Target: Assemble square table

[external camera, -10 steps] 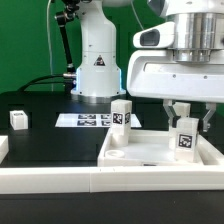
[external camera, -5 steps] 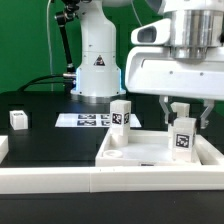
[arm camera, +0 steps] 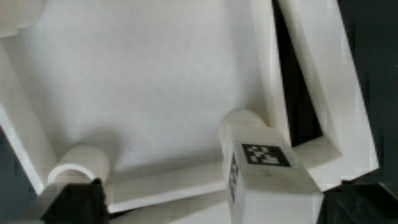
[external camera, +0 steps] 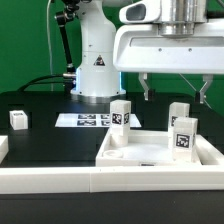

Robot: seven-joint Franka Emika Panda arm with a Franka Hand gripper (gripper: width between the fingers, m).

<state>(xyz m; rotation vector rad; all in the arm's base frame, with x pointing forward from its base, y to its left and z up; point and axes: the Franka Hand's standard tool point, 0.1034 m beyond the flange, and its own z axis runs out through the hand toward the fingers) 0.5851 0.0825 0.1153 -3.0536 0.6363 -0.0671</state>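
The white square tabletop (external camera: 150, 152) lies tray-like at the exterior view's right, behind the front wall. Three white tagged legs stand upright on it: one at the back left (external camera: 121, 115), one at the back right (external camera: 179, 112), and one at the front right (external camera: 183, 136). A fourth leg (external camera: 17, 118) sits loose on the black table at the left. My gripper (external camera: 175, 90) hangs open and empty above the two right legs, clear of them. In the wrist view the tabletop (arm camera: 160, 90) and the tagged leg (arm camera: 267, 168) lie below the spread gripper (arm camera: 217, 208).
The marker board (external camera: 85, 120) lies flat behind the tabletop. The long low white border wall (external camera: 90, 181) runs along the front. The robot's white base (external camera: 96, 60) stands at the back with black cables beside it.
My gripper has let go of the front right leg, opened its fingers wide and risen up and sideways. The leg stays upright on the tabletop.
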